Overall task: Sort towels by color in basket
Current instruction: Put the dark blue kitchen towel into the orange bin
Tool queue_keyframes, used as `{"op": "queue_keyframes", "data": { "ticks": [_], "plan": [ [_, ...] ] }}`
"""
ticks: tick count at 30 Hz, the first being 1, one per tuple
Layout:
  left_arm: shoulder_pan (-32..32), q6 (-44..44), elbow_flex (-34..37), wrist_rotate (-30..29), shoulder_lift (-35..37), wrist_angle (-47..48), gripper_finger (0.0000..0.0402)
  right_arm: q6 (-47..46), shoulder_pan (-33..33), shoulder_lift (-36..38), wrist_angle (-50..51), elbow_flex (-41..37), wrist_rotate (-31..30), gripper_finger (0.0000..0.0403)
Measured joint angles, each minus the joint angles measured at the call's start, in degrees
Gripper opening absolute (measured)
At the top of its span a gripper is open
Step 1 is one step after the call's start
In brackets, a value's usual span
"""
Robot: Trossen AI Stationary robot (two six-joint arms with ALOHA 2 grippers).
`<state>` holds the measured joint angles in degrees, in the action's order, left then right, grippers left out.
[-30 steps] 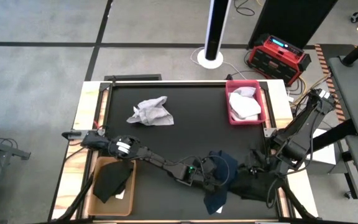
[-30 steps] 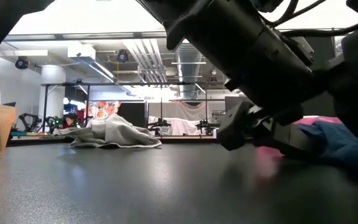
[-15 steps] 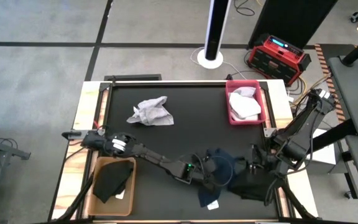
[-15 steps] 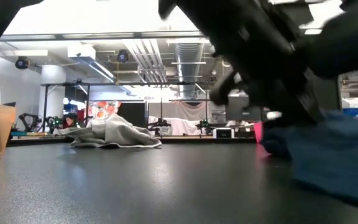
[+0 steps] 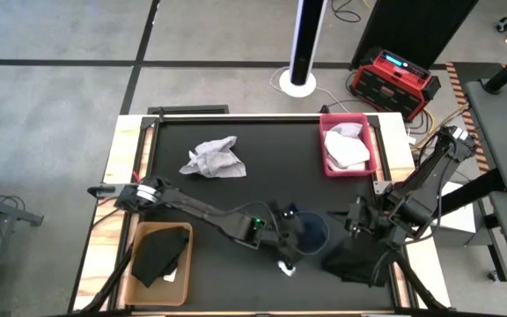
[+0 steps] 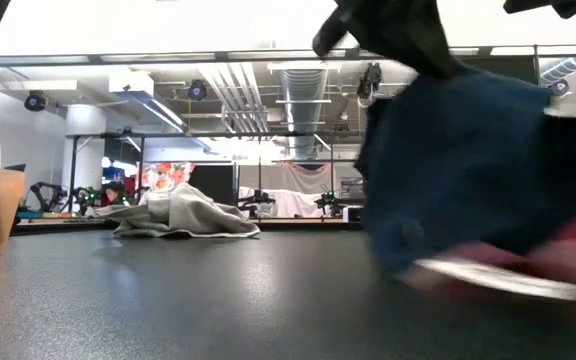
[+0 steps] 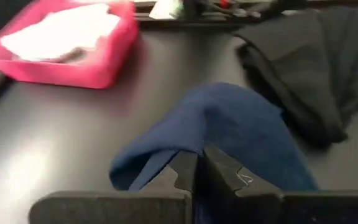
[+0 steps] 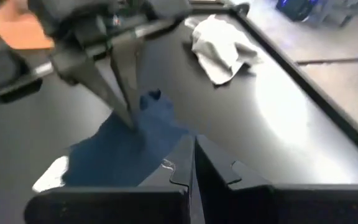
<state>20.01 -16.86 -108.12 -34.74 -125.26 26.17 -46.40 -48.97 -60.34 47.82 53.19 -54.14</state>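
Worktop: black matte worktop (image 5: pixel 262 145) with a pale wooden border is sitting on a grey floor, a red unit and a white post standing behind it.
Left gripper: my left gripper (image 5: pixel 287 236) is reaching across the near middle of the worktop, fingers pressed together and pinching a fold of the navy blue cloth towel (image 5: pixel 306 231).
Navy towel: it is hanging bunched from the pinch, lifted clear in the low view, a white tag (image 5: pixel 285 267) dangling at its lower end.
Axis: I am judging its long axis as running down from the pinch toward the tag, draped rather than flat.
Right gripper: my right gripper (image 5: pixel 356 222) is waiting at the near right, fingers pressed together, empty as far as I can see, above the crumpled black cloth towel (image 5: pixel 355 262).
Bins: pink plastic basket (image 5: pixel 326 164) at the far right is holding white towels; tan tray (image 5: pixel 142 231) at the near left is holding a black cloth (image 5: pixel 158 253).
Loose: crumpled light grey towel (image 5: pixel 213 159) is lying far left of centre.
Step advice: I am aiming to raise the navy towel until the tag is clearing the worktop, so nothing is dragging the black towel along.
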Motion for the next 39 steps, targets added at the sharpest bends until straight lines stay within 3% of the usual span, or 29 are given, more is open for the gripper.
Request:
{"op": "queue_keyframes", "data": {
  "ticks": [4,8,17,22,26,31,36,39],
  "plan": [
    [0.87,-1.23,0.0,-5.52,3.28,4.84,0.0,1.6,0.0,-0.09,-0.15,0.0,-3.48,0.0017],
    [1.84,-2.06,0.0,-9.96,5.55,8.89,0.0,3.57,0.0,-0.09,-1.76,0.0,-4.23,0.005],
    [4.56,-3.2,1.99,-16.83,9.61,11.36,0.0,20.88,0.01,-2.43,-18.29,0.0,-4.53,0.0205],
    [7.26,-8.6,9.45,-19.34,15.75,9.97,0.0,27.43,0.05,-3.71,-25.07,0.0,-4.08,0.0282],
    [9.62,-11.22,18.54,-19.82,20.52,0.83,0.0,26.95,0.64,-4.66,-26.93,0.0,-3.9,0.0322],
    [11.6,-6.31,28.44,-19.85,23.98,-19.01,0.0,29.79,2.58,-7.97,-33.36,0.0,-2.72,0.0351],
    [12.45,-1.3,33.8,-18.8,24.46,-32.76,0.0,35.24,4.88,-11.64,-42.21,-0.04,0.96,0.0359],
    [12.72,-0.78,34.64,-18.32,24.54,-34.6,0.0,37.85,6.49,-13.31,-47.1,-0.04,5.3,0.0359]
  ]
}}
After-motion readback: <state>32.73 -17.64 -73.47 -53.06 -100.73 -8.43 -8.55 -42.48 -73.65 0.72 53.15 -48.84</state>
